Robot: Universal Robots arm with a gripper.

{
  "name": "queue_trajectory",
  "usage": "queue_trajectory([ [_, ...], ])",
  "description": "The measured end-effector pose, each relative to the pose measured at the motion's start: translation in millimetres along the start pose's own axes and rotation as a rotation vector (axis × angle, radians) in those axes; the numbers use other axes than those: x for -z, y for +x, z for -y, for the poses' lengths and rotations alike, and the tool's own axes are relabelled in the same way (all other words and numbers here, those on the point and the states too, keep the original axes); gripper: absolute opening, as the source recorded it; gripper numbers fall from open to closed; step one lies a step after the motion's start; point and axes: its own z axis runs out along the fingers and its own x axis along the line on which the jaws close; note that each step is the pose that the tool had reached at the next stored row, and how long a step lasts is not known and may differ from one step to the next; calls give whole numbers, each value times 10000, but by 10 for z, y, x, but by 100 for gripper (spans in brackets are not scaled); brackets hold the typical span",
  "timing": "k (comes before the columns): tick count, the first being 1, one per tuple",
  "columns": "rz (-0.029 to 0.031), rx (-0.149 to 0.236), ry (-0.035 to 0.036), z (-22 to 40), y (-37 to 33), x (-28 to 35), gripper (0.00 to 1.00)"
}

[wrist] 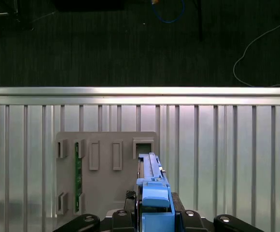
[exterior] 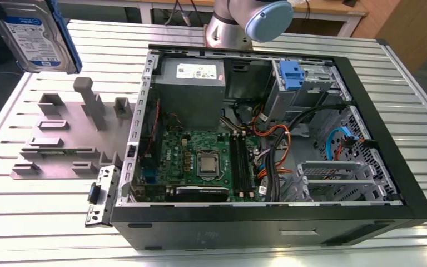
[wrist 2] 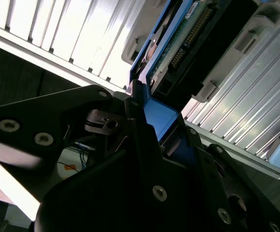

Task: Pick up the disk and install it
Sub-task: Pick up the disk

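Blue plastic frames the disk [wrist: 151, 186], which stands on edge clamped between the jaws, with black fingers [wrist 2: 142, 140] pressed against the caddy on either side in both wrist views. The first wrist view looks straight down past the jaws. Directly beneath them lies a grey fixture plate [wrist: 101, 186] with several rectangular slots, one of them holding a thin green board [wrist: 76, 164] on edge. The plate rests on the ribbed metal table [wrist: 227, 159], and dark floor [wrist: 106, 48] shows beyond the table's edge. The second wrist view gives the disk's underside [wrist 2: 178, 43] instead, where a green circuit board and a row of connector pins run along the part reaching out past the jaws. The exterior view adds the disk's labelled face [exterior: 34, 33], silver with white and blue, held up off the table above the same fixture [exterior: 65, 133]. It also takes in the open computer case [exterior: 236, 231], lying well apart from the jaws, with its motherboard [exterior: 198, 161], a grey power-supply box [exterior: 191, 83] and a blue-latched drive bay [exterior: 291, 75]. The arm's base [exterior: 232, 25] stands behind the case.
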Motion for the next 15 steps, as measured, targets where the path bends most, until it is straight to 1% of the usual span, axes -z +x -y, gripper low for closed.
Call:
queue_trajectory([
  [15,0,0,0,1,1,51,36],
])
